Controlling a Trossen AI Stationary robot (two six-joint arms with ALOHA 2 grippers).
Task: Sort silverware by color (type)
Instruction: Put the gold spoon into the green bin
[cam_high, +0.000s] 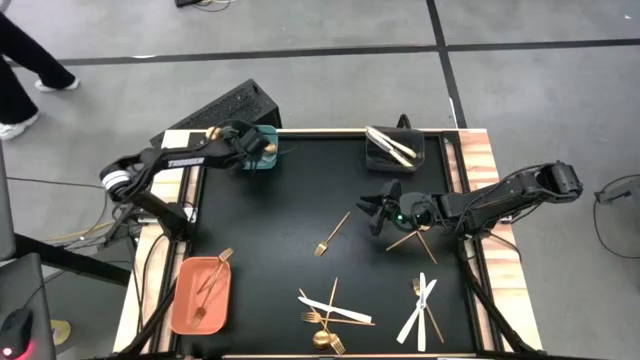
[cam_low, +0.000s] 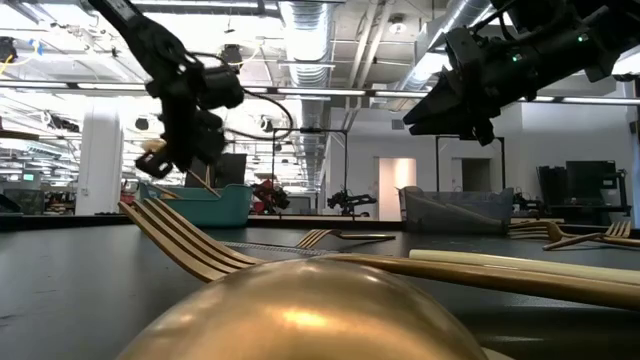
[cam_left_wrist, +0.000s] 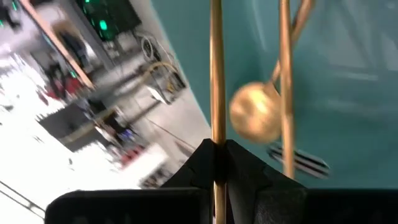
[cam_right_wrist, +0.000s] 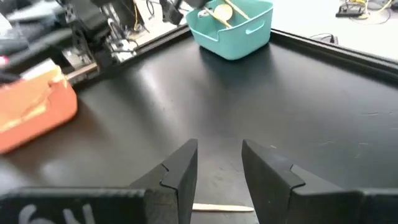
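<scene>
High view: a black matte table (cam_high: 290, 215) carries the salmon tray (cam_high: 200, 295), dark bin (cam_high: 394, 150) and teal bin (cam_high: 262, 150). Left gripper (cam_high: 257, 148), over the teal bin, pinches a thin gold stick (cam_left_wrist: 216, 74) lengthwise along its fingers. Right gripper (cam_high: 378, 212) hovers mid-table, jaws parted, empty. Loose shiny gold forks (cam_high: 332, 234) and flat white knives (cam_high: 418, 312) lie scattered, mostly diagonal.

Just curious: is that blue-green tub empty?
No. The teal bin already holds gold spoons, seen in the right wrist view.
</scene>
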